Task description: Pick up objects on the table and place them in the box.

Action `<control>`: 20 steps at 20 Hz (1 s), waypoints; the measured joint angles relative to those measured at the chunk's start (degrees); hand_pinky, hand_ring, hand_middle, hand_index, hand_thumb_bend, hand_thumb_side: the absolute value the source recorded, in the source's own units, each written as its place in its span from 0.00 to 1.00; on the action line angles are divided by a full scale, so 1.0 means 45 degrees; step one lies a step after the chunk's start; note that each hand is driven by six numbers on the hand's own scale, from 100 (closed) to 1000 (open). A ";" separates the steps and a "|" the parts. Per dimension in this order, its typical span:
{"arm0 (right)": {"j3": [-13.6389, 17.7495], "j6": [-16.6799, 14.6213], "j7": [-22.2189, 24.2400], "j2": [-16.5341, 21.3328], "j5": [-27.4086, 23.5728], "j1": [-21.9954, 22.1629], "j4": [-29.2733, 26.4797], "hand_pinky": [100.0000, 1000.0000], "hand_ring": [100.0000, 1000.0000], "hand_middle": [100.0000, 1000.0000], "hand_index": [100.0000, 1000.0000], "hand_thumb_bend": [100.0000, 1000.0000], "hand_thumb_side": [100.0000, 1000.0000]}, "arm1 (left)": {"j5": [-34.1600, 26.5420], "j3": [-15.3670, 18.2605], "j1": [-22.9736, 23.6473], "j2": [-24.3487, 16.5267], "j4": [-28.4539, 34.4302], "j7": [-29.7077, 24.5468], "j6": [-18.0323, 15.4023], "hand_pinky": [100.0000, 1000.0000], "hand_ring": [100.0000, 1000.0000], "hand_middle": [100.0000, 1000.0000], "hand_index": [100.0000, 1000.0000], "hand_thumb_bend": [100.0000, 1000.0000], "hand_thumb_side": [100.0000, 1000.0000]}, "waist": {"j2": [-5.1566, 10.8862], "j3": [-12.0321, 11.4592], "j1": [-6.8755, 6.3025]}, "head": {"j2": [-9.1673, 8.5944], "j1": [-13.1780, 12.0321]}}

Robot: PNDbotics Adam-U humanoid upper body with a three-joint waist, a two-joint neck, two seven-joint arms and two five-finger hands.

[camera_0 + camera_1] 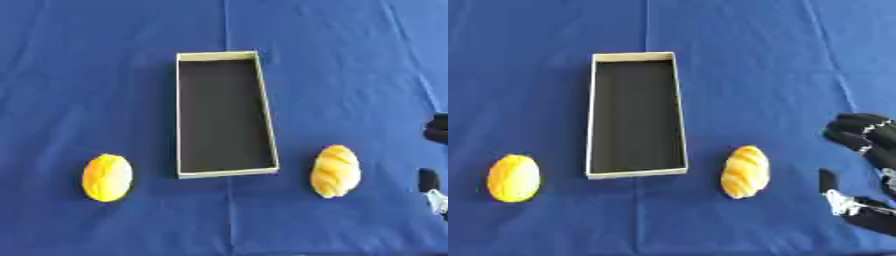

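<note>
Table: I see a blue cloth-covered table (350, 60) with creases running through it
Box: a long, shallow cardboard box with pale rim and dark floor (678, 107) lies near centre, its long axis running 12 to 6 o'clock; nothing inside
Left bread: a round yellow-orange bun (107, 177) sits at about 8 o'clock from the box, apart from it
Right bread: an oval golden loaf with scored ridges (745, 171) sits at about 4 o'clock from the box, near its lower corner but not touching
Right hand: my black right hand (866, 150) hangs at 3 o'clock of the loaf, fingers curled and thumb apart, holding nothing, clear of the loaf
Left hand: I cannot see it
</note>
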State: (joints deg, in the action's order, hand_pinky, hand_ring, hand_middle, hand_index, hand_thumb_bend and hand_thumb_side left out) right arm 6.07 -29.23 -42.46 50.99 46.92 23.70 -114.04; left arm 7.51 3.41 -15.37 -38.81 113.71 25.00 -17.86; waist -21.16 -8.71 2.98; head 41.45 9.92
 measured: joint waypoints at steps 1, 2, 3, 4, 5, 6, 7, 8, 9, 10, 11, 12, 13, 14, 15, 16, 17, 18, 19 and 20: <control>-0.0029 0.0024 -0.0024 0.0135 -0.0019 -0.0005 0.0000 0.76 0.80 0.73 0.81 0.00 0.55 | -0.0002 -0.0004 -0.0023 -0.0001 0.0000 -0.0003 -0.0003 0.91 0.74 0.73 0.86 0.00 0.52 | 0.0007 -0.0031 -0.0003 | 0.0000 0.0044; -0.0066 0.0056 -0.0056 0.0279 -0.0019 -0.0037 0.0000 0.77 0.81 0.74 0.82 0.00 0.54 | -0.0004 -0.0006 -0.0050 -0.0003 0.0000 -0.0006 -0.0006 0.91 0.74 0.73 0.86 0.00 0.52 | 0.0009 -0.0068 -0.0004 | -0.0001 0.0091; -0.0137 0.0077 -0.0077 0.0430 -0.0008 -0.0119 0.0000 0.77 0.82 0.75 0.83 0.00 0.52 | -0.0005 -0.0008 -0.0067 -0.0004 0.0000 -0.0015 -0.0015 0.91 0.74 0.73 0.86 0.00 0.52 | 0.0011 -0.0101 0.0001 | -0.0004 0.0155; -0.0215 0.0080 -0.0080 0.0582 0.0020 -0.0208 0.0000 0.78 0.83 0.75 0.83 0.01 0.51 | -0.0010 -0.0010 -0.0074 -0.0005 0.0000 -0.0024 -0.0024 0.91 0.74 0.73 0.86 0.00 0.52 | 0.0011 -0.0142 0.0008 | -0.0017 0.0213; -0.0284 0.0065 -0.0065 0.0725 0.0068 -0.0299 0.0000 0.79 0.85 0.77 0.84 0.04 0.48 | -0.0016 -0.0012 -0.0083 -0.0006 0.0000 -0.0033 -0.0033 0.91 0.74 0.73 0.86 0.00 0.52 | 0.0011 -0.0180 0.0016 | -0.0046 0.0276; -0.0344 0.0008 -0.0008 0.0856 0.0111 -0.0389 0.0000 0.80 0.86 0.78 0.86 0.05 0.47 | -0.0022 -0.0014 -0.0093 -0.0007 0.0000 -0.0043 -0.0043 0.91 0.74 0.73 0.85 0.00 0.52 | 0.0011 -0.0208 0.0031 | -0.0052 0.0324; -0.0378 -0.0110 0.0110 0.0991 0.0190 -0.0474 0.0000 0.81 0.88 0.80 0.88 0.05 0.47 | -0.0033 -0.0017 -0.0109 -0.0008 0.0000 -0.0050 -0.0050 0.91 0.74 0.73 0.85 0.00 0.52 | 0.0011 -0.0234 0.0055 | -0.0061 0.0378; -0.0395 -0.0274 0.0274 0.1119 0.0284 -0.0562 0.0000 0.81 0.89 0.82 0.89 0.05 0.47 | -0.0040 -0.0022 -0.0119 -0.0009 0.0000 -0.0053 -0.0053 0.91 0.74 0.73 0.85 0.00 0.52 | 0.0011 -0.0263 0.0080 | -0.0067 0.0413; -0.0398 -0.0481 0.0481 0.1236 0.0395 -0.0655 0.0000 0.82 0.90 0.83 0.89 0.05 0.45 | -0.0044 -0.0033 -0.0124 -0.0011 0.0000 -0.0055 -0.0055 0.91 0.74 0.73 0.85 0.00 0.52 | 0.0010 -0.0284 0.0106 | -0.0089 0.0442; -0.0399 -0.0717 0.0717 0.1335 0.0485 -0.0745 0.0000 0.82 0.90 0.83 0.89 0.05 0.45 | -0.0049 -0.0053 -0.0148 -0.0013 0.0000 -0.0059 -0.0057 0.91 0.74 0.73 0.85 0.00 0.52 | 0.0006 -0.0311 0.0128 | -0.0118 0.0467; -0.0396 -0.0965 0.0965 0.1415 0.0555 -0.0836 0.0000 0.82 0.90 0.83 0.89 0.05 0.44 | -0.0052 -0.0075 -0.0175 -0.0017 0.0000 -0.0062 -0.0060 0.91 0.74 0.73 0.85 0.00 0.52 | 0.0000 -0.0347 0.0146 | -0.0159 0.0498; -0.0390 -0.1190 0.1203 0.1490 0.0610 -0.0921 0.0000 0.83 0.91 0.84 0.89 0.06 0.43 | -0.0054 -0.0081 -0.0182 -0.0032 0.0000 -0.0066 -0.0064 0.91 0.74 0.73 0.85 0.00 0.52 | -0.0013 -0.0368 0.0159 | -0.0174 0.0519; -0.0381 -0.1394 0.1442 0.1555 0.0669 -0.0997 0.0000 0.83 0.91 0.84 0.90 0.06 0.41 | -0.0055 -0.0082 -0.0189 -0.0059 0.0000 -0.0073 -0.0072 0.91 0.74 0.73 0.86 0.00 0.52 | -0.0031 -0.0396 0.0163 | -0.0181 0.0543; -0.0379 -0.1554 0.1676 0.1618 0.0724 -0.1052 0.0000 0.83 0.91 0.85 0.90 0.07 0.39 | -0.0055 -0.0082 -0.0193 -0.0076 0.0000 -0.0079 -0.0077 0.91 0.74 0.73 0.86 0.00 0.52 | -0.0049 -0.0436 0.0163 | -0.0217 0.0580; -0.0378 -0.1693 0.1922 0.1673 0.0780 -0.1133 0.0000 0.84 0.92 0.85 0.90 0.07 0.36 | -0.0055 -0.0082 -0.0198 -0.0102 0.0000 -0.0080 -0.0078 0.91 0.74 0.73 0.86 0.00 0.52 | -0.0068 -0.0467 0.0163 | -0.0262 0.0630; -0.0378 -0.1805 0.2152 0.1744 0.0836 -0.1196 0.0000 0.84 0.92 0.85 0.90 0.08 0.32 | -0.0055 -0.0082 -0.0230 -0.0106 0.0000 -0.0079 -0.0080 0.91 0.74 0.73 0.86 0.00 0.52 | -0.0075 -0.0506 0.0167 | -0.0287 0.0675; -0.0378 -0.1911 0.2387 0.1800 0.0889 -0.1287 0.0000 0.85 0.93 0.86 0.91 0.09 0.27 | -0.0055 -0.0082 -0.0270 -0.0108 0.0000 -0.0079 -0.0083 0.91 0.74 0.73 0.86 0.00 0.52 | -0.0078 -0.0540 0.0171 | -0.0318 0.0726; -0.0382 -0.2004 0.2613 0.1862 0.0941 -0.1368 0.0000 0.85 0.93 0.86 0.91 0.11 0.23 | -0.0056 -0.0083 -0.0300 -0.0108 0.0000 -0.0081 -0.0087 0.91 0.74 0.73 0.86 0.00 0.52 | -0.0089 -0.0574 0.0176 | -0.0375 0.0763; -0.0395 -0.2088 0.2831 0.1908 0.1000 -0.1447 0.0000 0.86 0.93 0.86 0.91 0.14 0.15 | -0.0060 -0.0083 -0.0314 -0.0109 0.0000 -0.0084 -0.0091 0.91 0.74 0.73 0.86 0.00 0.52 | -0.0110 -0.0607 0.0178 | -0.0400 0.0802; -0.0422 -0.2184 0.3095 0.1963 0.1075 -0.1518 0.0000 0.86 0.93 0.86 0.91 0.20 0.05 | -0.0068 -0.0085 -0.0340 -0.0109 0.0000 -0.0089 -0.0096 0.91 0.74 0.73 0.85 0.00 0.52 | -0.0140 -0.0638 0.0183 | -0.0425 0.0847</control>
State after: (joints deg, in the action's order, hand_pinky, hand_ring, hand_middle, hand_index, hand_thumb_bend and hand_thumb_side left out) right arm 4.17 -39.06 -28.53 59.83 51.76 16.87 -114.03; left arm 7.21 3.03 -16.90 -39.30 113.71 24.60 -18.29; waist -21.79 -11.59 3.81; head 39.54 13.73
